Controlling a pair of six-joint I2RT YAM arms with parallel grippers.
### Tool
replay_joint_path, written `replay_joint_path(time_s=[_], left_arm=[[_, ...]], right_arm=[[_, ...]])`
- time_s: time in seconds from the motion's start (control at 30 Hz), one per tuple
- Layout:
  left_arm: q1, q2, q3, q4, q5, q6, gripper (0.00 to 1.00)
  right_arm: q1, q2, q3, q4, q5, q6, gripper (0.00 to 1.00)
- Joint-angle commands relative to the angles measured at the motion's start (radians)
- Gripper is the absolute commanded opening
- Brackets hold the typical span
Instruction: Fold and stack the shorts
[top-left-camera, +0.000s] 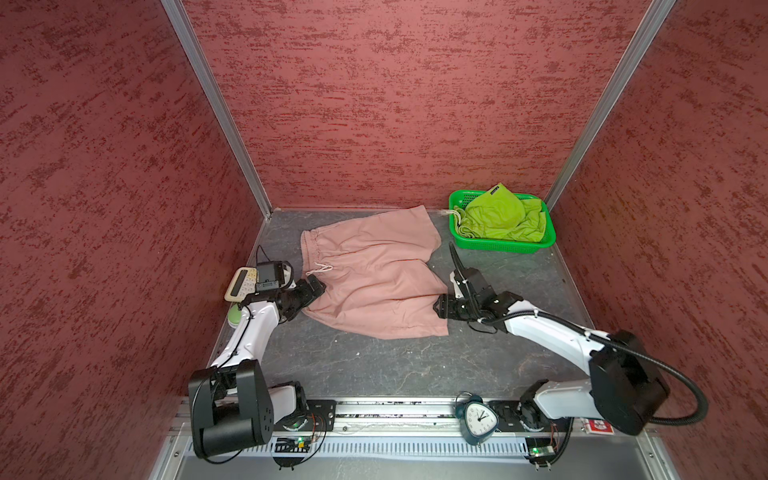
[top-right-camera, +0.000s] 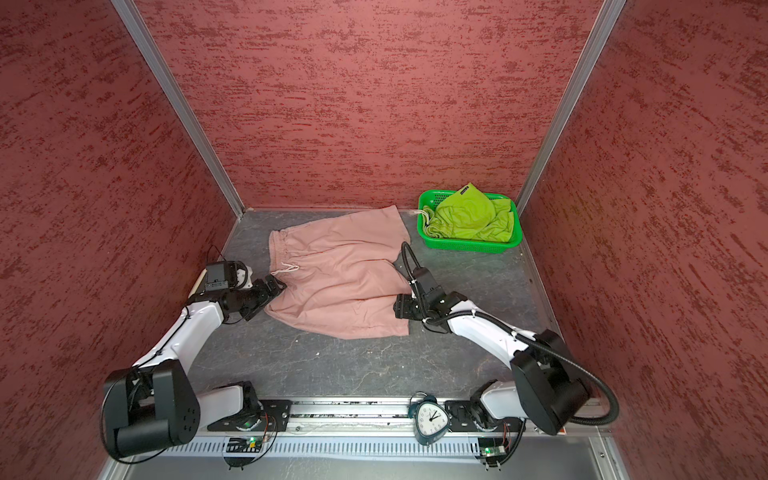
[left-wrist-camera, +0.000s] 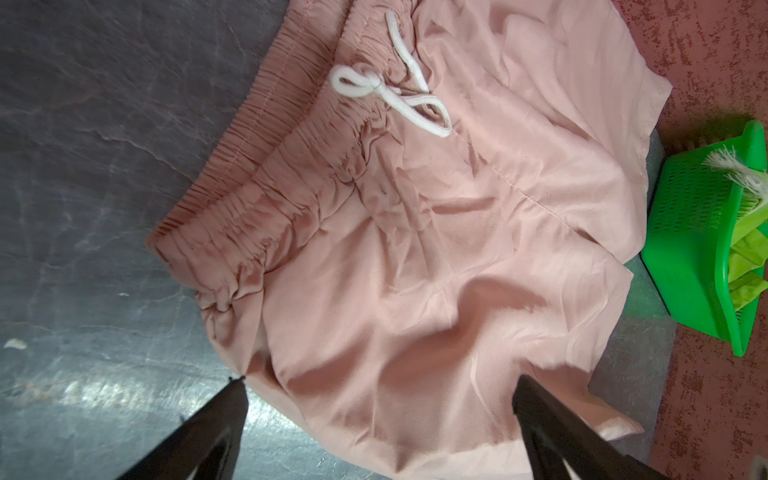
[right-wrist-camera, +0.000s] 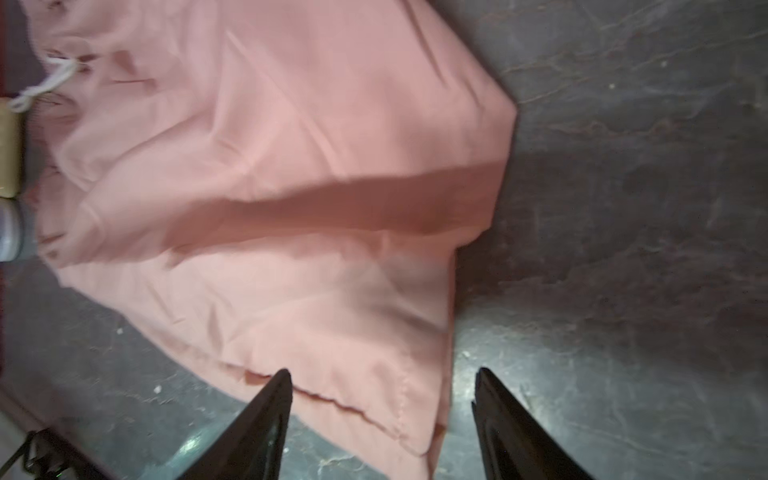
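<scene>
I'm hovering both sets of jaws spread and empty at the pink shorts (top-left-camera: 374, 274), looking thin and floppy, so I'm eyeing the waistband (left-wrist-camera: 257, 216) and hem (right-wrist-camera: 332, 399) corners.

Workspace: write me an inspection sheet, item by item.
Surface: dark marbled tabletop, few pale specks.
Job's things: pink shorts spread unfolded; lime green shorts bunched in green basket.
Clutter: calculator and green-white object by left arm; alarm clock on front rail.
Grippers: left gripper and right gripper open, at opposite edges of pink shorts, holding nothing.
Cables: black conduit loops off right arm; thin wire at left wrist camera.
Surroundings: red textured walls, aluminium posts.
</scene>
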Motion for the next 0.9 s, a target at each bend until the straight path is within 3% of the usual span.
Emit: replay_joint_path(time_s=[0.0,0.13,0.2,0.37,0.57,0.63,0.77,0.87], left_arm=[[0.006,-0.012,0.013,0.013,0.021,0.014,1.0],[0.005,-0.012,0.011,0.011,0.027,0.015,1.0],[0.006,-0.018,0.008,0.008,0.027,0.017,1.0],[0.006,-0.028,0.009,-0.005,0.019,0.023,1.0],[0.007,-0.039,0.025,-0.024,0.009,0.028,1.0],[0.007,-0.037,0.028,-0.026,0.005,0.027,1.0],[0.007,-0.03,0.027,-0.021,0.005,0.023,1.0],[0.006,-0.02,0.024,-0.013,0.004,0.021,0.99]], right_arm=[[-0.027,0.04,0.05,0.052,0.035,-0.076,0.68],[-0.028,0.125,0.105,0.096,-0.023,-0.118,0.57],[-0.028,0.135,0.124,0.114,-0.049,-0.121,0.47],[-0.027,0.095,0.099,0.086,-0.088,-0.099,0.0],[-0.006,-0.081,-0.076,-0.028,-0.232,0.025,0.0],[0.021,-0.123,-0.119,-0.102,-0.234,0.063,0.07],[0.03,-0.197,-0.155,-0.262,-0.204,0.092,0.53],[0.018,-0.236,-0.096,-0.311,-0.086,0.061,0.71]])
